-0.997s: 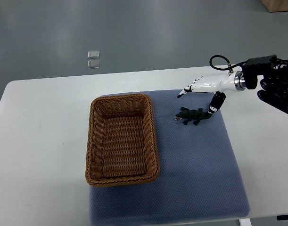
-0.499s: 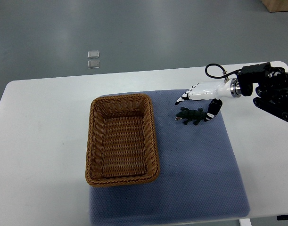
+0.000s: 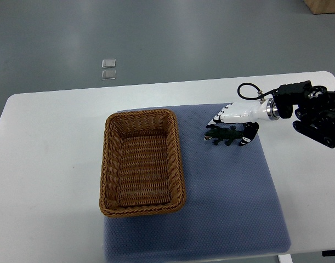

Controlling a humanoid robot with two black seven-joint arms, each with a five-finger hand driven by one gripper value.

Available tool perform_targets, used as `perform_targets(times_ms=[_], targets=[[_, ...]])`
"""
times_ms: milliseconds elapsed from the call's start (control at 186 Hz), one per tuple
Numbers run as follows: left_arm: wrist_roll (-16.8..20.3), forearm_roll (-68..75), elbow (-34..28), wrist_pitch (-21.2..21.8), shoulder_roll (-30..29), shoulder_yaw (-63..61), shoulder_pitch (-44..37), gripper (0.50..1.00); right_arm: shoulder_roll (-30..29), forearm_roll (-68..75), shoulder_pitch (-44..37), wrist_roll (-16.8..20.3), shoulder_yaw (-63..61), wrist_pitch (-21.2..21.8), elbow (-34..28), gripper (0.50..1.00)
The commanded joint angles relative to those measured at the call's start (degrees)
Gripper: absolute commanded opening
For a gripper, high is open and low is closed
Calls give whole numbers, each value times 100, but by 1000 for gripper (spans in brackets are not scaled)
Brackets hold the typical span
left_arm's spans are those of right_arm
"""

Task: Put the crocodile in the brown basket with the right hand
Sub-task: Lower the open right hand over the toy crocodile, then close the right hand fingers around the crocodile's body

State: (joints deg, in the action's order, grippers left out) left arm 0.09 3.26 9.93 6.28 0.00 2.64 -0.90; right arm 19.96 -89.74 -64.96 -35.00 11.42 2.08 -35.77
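A small dark green crocodile lies on the blue mat, just right of the brown wicker basket, which holds nothing. My right hand reaches in from the right edge and sits low over the toy. Its white fingers lie along the far side near the head. The black thumb rests at the tail end. The hand is open and straddles the crocodile, which lies flat on the mat. The left arm does not show.
The mat and basket rest on a white table. The right arm's black forearm hangs over the table's right end. Two small clear squares lie on the grey floor beyond the far edge.
My right hand has come down and slightly left, closing in over the crocodile. The toy and basket have not moved.
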Motion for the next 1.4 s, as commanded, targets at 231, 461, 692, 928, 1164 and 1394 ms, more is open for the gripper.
perform_targets(times_ms=[231,461,692,928,1164,1394], targets=[[0,0,0,-4,0,0,2,1000,-62,9,-16,0,10,12,0,866],[0,0,0,-4,0,0,2,1000,-71,0,-16,0,18,38,0,789],[0,8,0,-4,0,0,2,1000,-62,0,-43,0,27,38,0,707],[0,0,-9,5,0,0,2,1000,-53,0,-60,0,27,29,0,613],[0,0,0,5,0,0,2,1000,-45,9,-69,0,18,20,9,580],[0,0,0,5,0,0,-6,1000,-36,35,-87,0,1,38,9,502]])
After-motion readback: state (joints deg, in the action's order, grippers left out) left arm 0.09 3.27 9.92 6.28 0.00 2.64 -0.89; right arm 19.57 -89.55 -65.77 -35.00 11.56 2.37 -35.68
